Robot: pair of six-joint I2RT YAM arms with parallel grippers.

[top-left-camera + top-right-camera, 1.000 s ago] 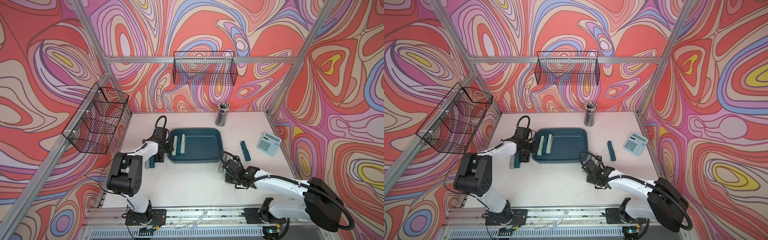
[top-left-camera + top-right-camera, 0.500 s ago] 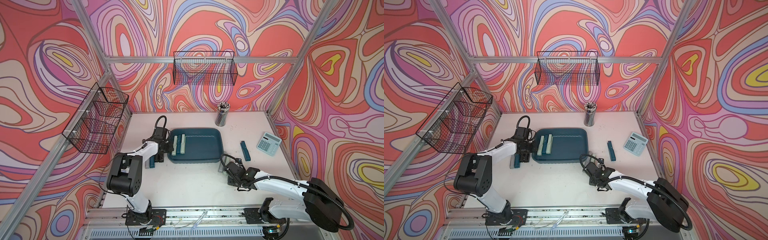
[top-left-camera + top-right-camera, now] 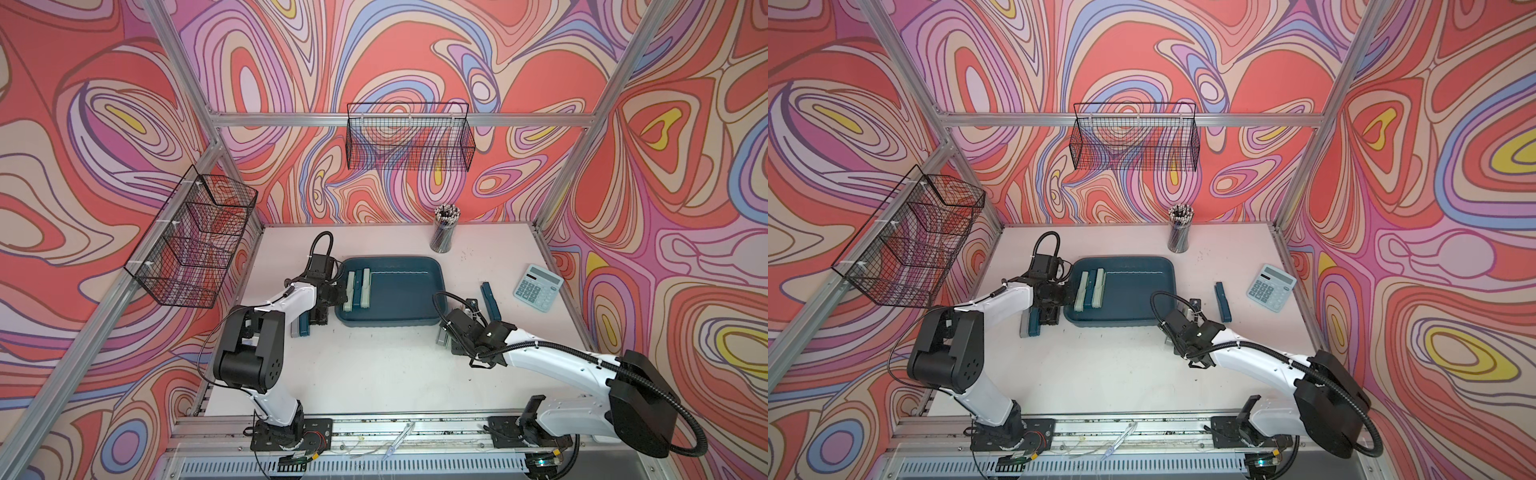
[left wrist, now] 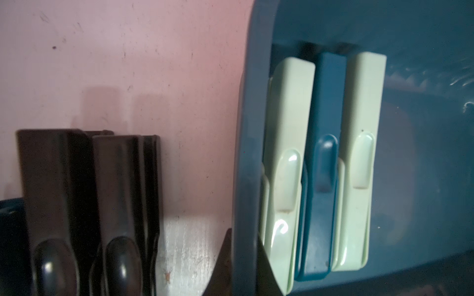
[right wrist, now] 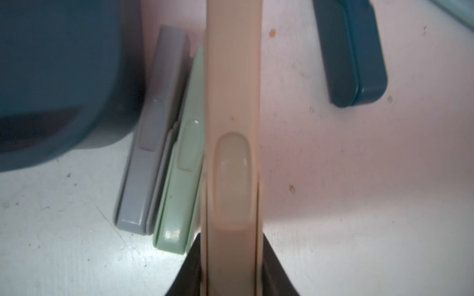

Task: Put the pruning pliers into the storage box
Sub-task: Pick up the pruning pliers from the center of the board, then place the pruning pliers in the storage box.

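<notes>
Beige oblong plastic pruning pliers (image 5: pixel 232 128) clamped lengthwise in right gripper (image 5: pixel 232 278), pointing away from wrist; left gripper (image 3: pixel 335 292) closed on storage box wall.

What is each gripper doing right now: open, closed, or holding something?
Left gripper: closed on the wall of the storage box.
Right gripper: closed on the beige pruning pliers.

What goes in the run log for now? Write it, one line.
left gripper: shut on storage box rim | right gripper: shut on beige pliers | in box: three pliers
</notes>
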